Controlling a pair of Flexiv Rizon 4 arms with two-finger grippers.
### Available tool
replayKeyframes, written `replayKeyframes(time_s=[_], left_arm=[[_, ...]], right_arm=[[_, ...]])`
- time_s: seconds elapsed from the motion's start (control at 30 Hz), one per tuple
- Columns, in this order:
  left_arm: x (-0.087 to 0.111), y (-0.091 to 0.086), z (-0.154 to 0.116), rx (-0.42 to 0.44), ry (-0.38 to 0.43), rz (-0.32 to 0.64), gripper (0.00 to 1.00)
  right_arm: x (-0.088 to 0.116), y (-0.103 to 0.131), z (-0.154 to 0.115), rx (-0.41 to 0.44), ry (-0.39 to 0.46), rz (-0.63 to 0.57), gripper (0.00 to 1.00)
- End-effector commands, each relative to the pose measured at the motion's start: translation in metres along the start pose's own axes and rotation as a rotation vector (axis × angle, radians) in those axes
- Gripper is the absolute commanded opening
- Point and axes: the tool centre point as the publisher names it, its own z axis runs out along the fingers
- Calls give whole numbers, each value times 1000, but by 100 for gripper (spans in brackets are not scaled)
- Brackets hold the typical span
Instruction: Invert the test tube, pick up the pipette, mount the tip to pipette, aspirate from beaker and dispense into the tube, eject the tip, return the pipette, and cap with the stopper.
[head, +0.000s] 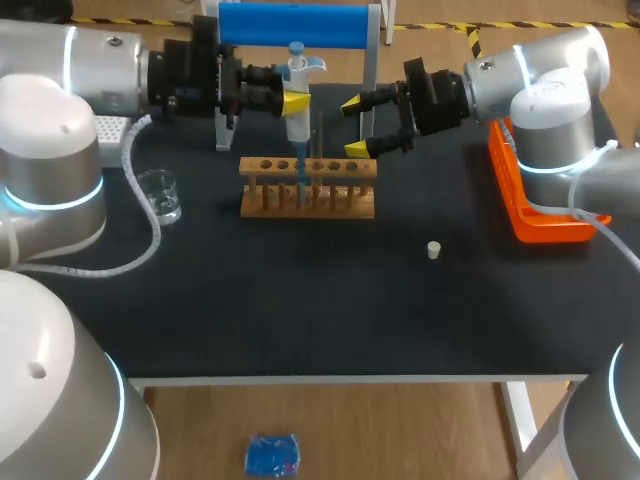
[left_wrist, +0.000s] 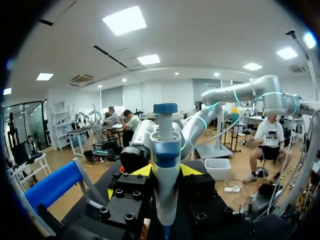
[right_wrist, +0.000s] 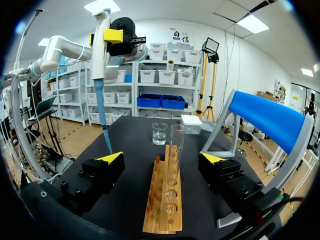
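Vertically held white pipette (left_wrist: 166, 165), blue tip (right_wrist: 106, 132) mounted, clear tube (right_wrist: 175, 150) upright

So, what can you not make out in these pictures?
1. Pipette: left wrist view, its lower tip is cut off by the picture's edge.
2. Test tube: right wrist view, clear glass, any liquid inside cannot be told.
3. Beaker: head view, too small to show its fill level.
4. Tip box: head view, partly hidden behind my left arm.

Dark table (head: 330, 310), pale front edge
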Motion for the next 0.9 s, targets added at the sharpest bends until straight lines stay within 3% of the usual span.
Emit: replayKeyframes(time_s=[0.03, 0.3, 0.9], left_arm=[[8, 0, 4, -1, -45, -2, 0], [9, -1, 7, -13, -94, -21, 0], [7, -5, 11, -20, -108, -25, 0]], right_arm=[[0, 0, 0, 0, 1, 0, 100], [0, 0, 0, 0, 1, 0, 100], [0, 0, 0, 0, 1, 0, 100]])
